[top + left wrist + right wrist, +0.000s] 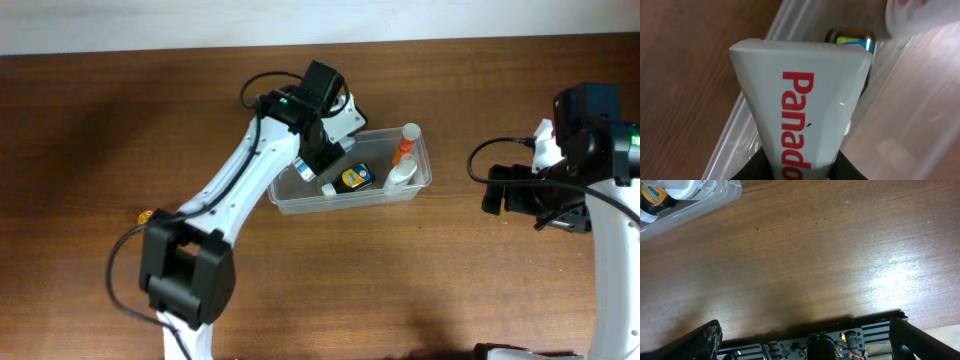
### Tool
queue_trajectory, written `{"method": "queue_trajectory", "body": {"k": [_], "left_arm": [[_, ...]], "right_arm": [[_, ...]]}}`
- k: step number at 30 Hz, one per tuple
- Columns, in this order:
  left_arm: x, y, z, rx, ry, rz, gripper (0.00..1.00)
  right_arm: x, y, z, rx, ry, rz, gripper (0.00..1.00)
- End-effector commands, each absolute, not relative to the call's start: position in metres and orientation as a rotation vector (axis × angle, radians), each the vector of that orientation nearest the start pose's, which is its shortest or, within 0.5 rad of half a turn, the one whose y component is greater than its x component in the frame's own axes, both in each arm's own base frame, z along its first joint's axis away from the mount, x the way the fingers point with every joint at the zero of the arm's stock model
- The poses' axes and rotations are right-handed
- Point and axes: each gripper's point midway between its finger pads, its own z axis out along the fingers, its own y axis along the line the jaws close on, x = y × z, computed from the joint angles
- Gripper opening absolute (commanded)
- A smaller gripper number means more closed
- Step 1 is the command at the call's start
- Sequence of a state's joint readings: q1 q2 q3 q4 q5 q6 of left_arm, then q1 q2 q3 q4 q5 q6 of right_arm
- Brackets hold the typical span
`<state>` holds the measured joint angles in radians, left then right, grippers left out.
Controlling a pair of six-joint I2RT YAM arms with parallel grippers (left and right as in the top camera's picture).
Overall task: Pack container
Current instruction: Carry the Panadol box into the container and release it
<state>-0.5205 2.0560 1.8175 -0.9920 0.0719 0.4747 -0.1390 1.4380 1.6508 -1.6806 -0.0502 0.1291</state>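
The left arm (235,180) is built of white links and black joint housings, the bulkiest at 7 o'clock. A green light (285,98) and a looped black cable (250,92) are seen at its wrist. The right arm (612,250), at 3 o'clock, is coloured alike. Dark fingers (700,340) belong to the right claw (805,320).

I see the container (350,203), a clear, shallow, rectangular plastic bin with rounded corners and a rim. It sits upright just above the centre of the overhead frame, slightly skewed with its right end higher, partly filled.
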Motion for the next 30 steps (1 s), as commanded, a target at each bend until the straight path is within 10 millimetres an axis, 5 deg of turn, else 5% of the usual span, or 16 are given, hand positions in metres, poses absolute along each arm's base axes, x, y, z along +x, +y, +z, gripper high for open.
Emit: {"method": "queue_trajectory", "body": {"k": [1, 6, 12, 18, 20, 22, 25, 30], "left_arm": [[0.410, -0.251, 0.096, 1.561, 2.355, -0.090, 0.25], [0.419, -0.252, 0.086, 1.560, 2.345, -0.064, 0.57], [0.425, -0.238, 0.094, 1.519, 2.373, 0.063, 0.67], [0.410, -0.221, 0.147, 1.440, 2.380, 0.068, 0.69], [0.407, -0.211, 0.172, 1.399, 2.358, 0.073, 0.81], [0.406, -0.194, 0.198, 1.298, 2.364, 0.094, 0.98], [0.401, -0.154, 0.228, 1.081, 2.436, 0.126, 0.99], [0.391, -0.067, 0.240, 0.548, 2.659, 0.113, 0.99]], "right_arm": [[0.233, -0.027, 0.241, 0.398, 3.015, 0.061, 0.99], [0.233, -0.027, 0.241, 0.397, 3.017, 0.061, 0.98], [0.233, -0.027, 0.241, 0.391, 3.017, 0.060, 0.98], [0.233, -0.027, 0.241, 0.386, 3.018, 0.060, 0.99], [0.233, -0.027, 0.241, 0.386, 3.018, 0.060, 0.98], [0.233, -0.027, 0.241, 0.386, 3.018, 0.060, 0.99], [0.233, -0.027, 0.241, 0.386, 3.018, 0.060, 0.99], [0.233, -0.027, 0.241, 0.385, 3.016, 0.060, 0.98]]}}
